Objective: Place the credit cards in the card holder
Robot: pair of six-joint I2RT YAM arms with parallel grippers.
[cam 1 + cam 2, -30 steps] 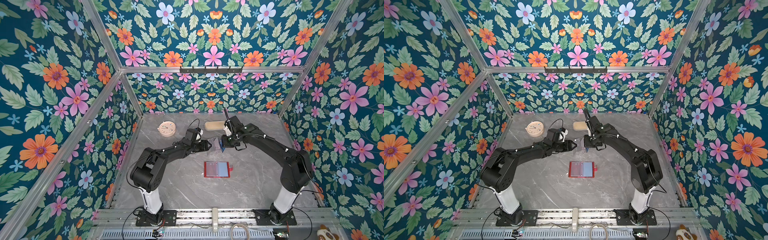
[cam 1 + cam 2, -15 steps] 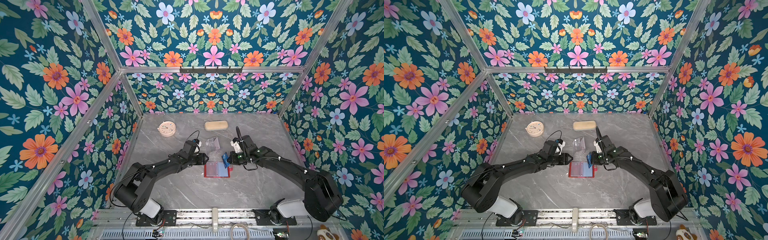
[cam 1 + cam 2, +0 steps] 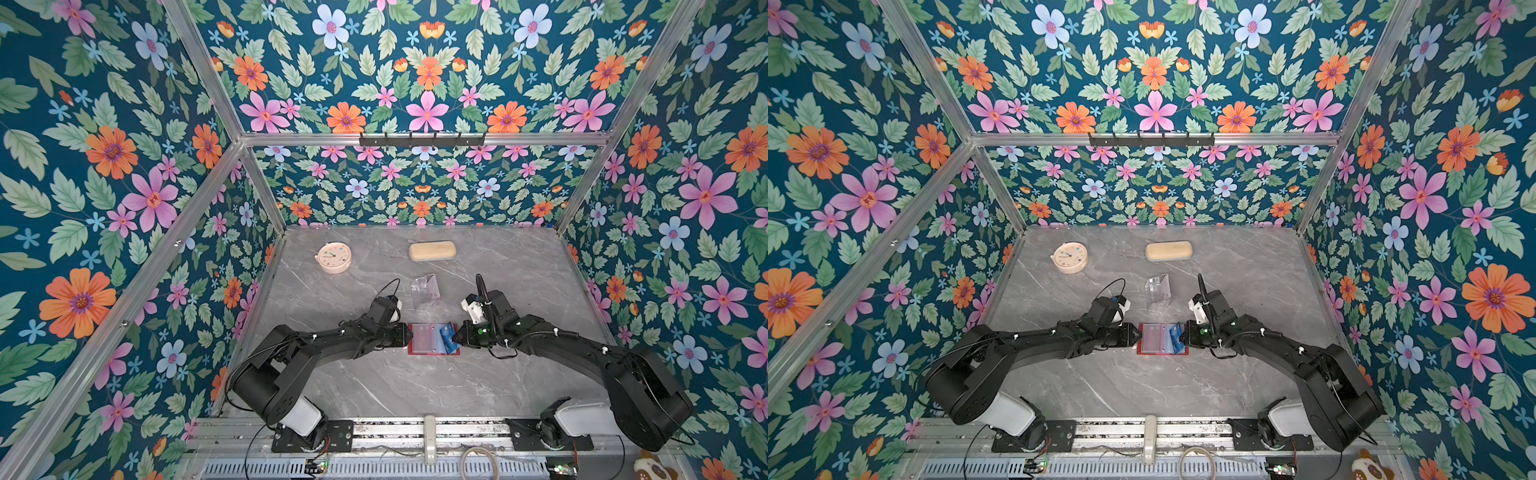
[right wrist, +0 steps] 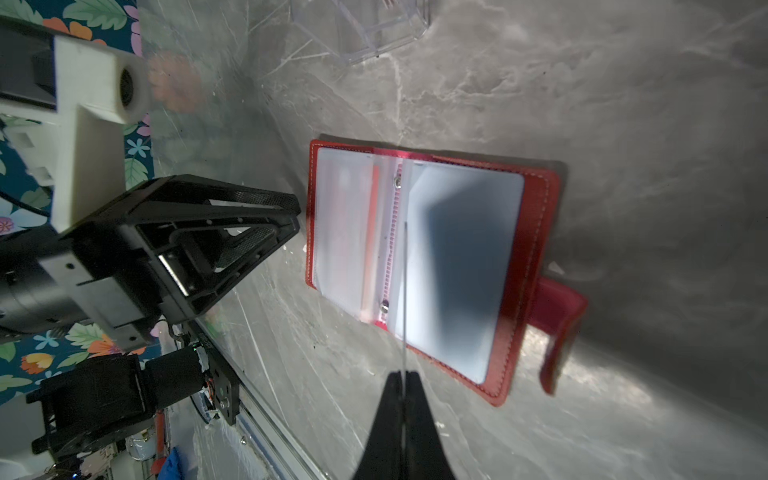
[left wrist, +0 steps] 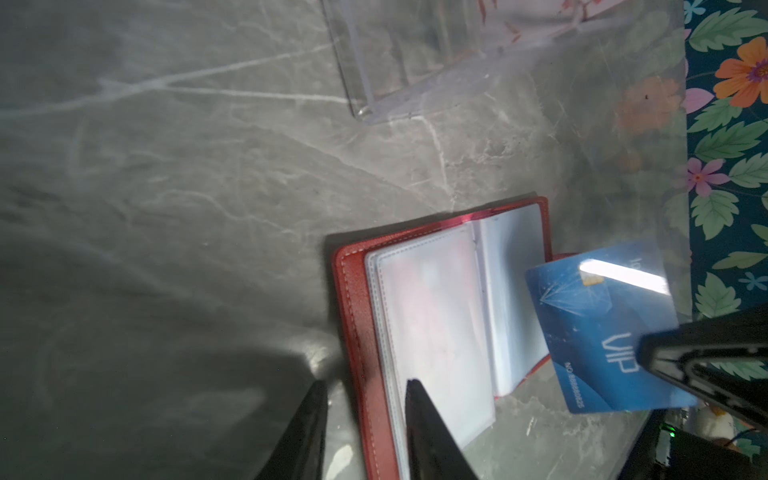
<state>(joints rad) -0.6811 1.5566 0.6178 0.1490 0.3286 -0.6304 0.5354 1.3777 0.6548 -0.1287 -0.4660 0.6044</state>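
Both arms have come forward from the clear stand (image 3: 424, 289) to the card holder (image 3: 424, 338), and the left gripper (image 5: 365, 386) has narrowed on the way. It now sits low at the holder's left edge with its jaws a little apart: in the left wrist view one finger lies outside the red cover and the other over the clear sleeves. Whether they pinch the cover I cannot tell. The holder lies open and flat on the grey table (image 3: 374, 386), between the two grippers and nearer the front than the stand. Over its right page the blue credit card (image 5: 602, 324), lettered "VIP", hangs tilted, its lower edge close to the sleeves. The right gripper (image 4: 403, 374) is clamped tight on the card's outer end, just beside the holder's right edge.
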